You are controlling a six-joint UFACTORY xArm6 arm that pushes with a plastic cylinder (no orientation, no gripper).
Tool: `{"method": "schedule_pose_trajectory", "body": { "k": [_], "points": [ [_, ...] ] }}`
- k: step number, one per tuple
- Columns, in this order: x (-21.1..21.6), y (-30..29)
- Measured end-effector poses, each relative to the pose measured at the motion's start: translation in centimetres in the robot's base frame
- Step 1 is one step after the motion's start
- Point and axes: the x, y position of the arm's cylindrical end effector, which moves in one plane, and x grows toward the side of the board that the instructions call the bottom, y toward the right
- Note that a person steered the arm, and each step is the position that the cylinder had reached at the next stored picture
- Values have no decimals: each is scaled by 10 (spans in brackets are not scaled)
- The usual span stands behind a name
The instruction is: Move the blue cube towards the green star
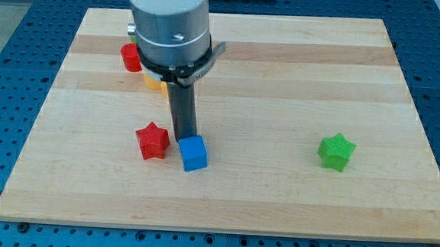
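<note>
We have a single view, set in front of the wooden board [284, 81] and raised above it, looking down at a slant toward the view's top. The board's near edge runs along the view's bottom and its far edge lies close to the top, so its sides narrow with distance. We stand near enough that the board almost fills the frame, with only strips of the blue perforated table [10, 57] at the margins. Our arm [169, 17] enters from the top edge, its upper part cut off. No second view shares the scene.
</note>
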Motion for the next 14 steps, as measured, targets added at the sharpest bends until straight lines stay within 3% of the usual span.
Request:
{"method": "schedule_pose_trajectory", "body": {
  "k": [3,5,7,14],
  "points": [
    [39,-56],
    [73,-23],
    [55,55],
    [36,-7]
  ]
}}
